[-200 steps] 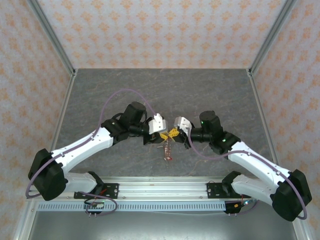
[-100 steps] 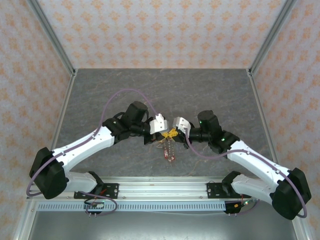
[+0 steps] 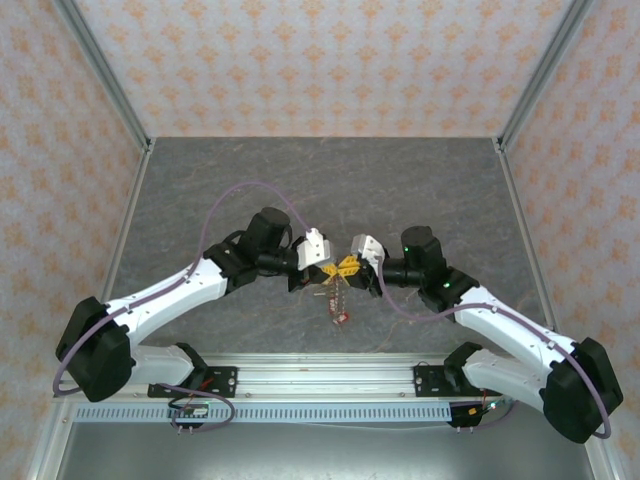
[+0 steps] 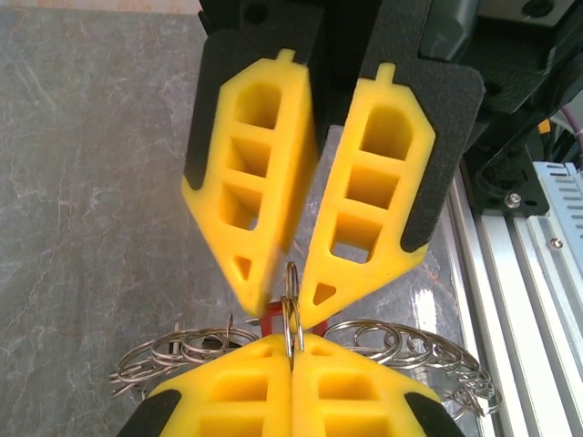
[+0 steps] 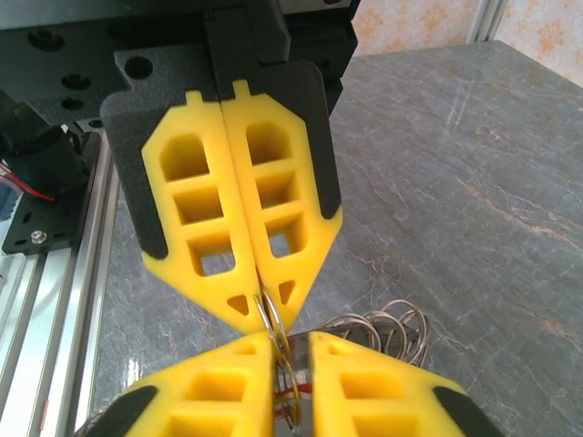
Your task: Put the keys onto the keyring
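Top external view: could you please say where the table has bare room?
Free: far half of the table, up to the back wall, and both side strips. Crowded: the centre, where left gripper and right gripper meet at keyring and keys.

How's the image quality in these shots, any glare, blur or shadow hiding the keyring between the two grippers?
Left wrist: keyring sharp, a pale glare patch on the table by the rail. Right wrist: soft sheen on the table, far wall a little soft. Top external: even light, no harsh shadows, but the keys are tiny.
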Robot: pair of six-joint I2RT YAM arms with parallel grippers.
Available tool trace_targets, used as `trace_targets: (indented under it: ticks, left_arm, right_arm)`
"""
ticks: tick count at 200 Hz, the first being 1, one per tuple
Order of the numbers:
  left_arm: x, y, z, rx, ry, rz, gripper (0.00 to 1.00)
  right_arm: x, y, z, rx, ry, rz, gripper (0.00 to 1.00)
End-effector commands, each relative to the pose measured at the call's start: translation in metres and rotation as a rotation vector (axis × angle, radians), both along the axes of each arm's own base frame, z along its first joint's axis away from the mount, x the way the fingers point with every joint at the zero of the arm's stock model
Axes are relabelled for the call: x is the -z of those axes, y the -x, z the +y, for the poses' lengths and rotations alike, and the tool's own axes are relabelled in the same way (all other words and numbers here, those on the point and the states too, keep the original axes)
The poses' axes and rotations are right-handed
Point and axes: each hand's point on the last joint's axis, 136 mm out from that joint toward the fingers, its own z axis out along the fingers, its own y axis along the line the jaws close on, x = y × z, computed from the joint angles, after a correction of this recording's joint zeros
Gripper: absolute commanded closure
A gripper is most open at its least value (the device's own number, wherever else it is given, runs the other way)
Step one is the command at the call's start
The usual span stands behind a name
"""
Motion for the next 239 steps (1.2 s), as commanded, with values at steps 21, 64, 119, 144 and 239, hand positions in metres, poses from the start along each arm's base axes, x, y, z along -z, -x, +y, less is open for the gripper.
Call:
trace_targets:
  ticks: [21, 64, 119, 144, 239]
  left_arm:
    - [-0.039, 0.011, -0.006, 0.067, 0.132, -0.05, 1.0]
    - [-0.033, 0.005, -0.004, 0.038, 0.096, -0.048, 1.0]
    - [-0.016, -0.004, 0.007, -0.021, -0.031, -0.062, 0.83]
    - [-0.016, -0.008, 0.009, -0.041, -0.05, -0.073, 0.79]
    - [-0.026, -0.007, 0.003, -0.007, -0.053, -0.083, 0.73]
  right_arm:
    - [-0.006, -0.001, 0.001, -0.012, -0.038, -0.001, 0.89]
    - [-0.016, -0.003, 0.002, -0.015, -0.043, -0.007, 1.0]
    - [-0.031, -0.003, 0.003, -0.02, -0.044, -0.035, 1.0]
    - [-0.032, -0.001, 0.004, -0.033, -0.026, -0.041, 1.0]
    - [-0.031, 0.0, 0.008, -0.052, 0.011, -0.062, 1.0]
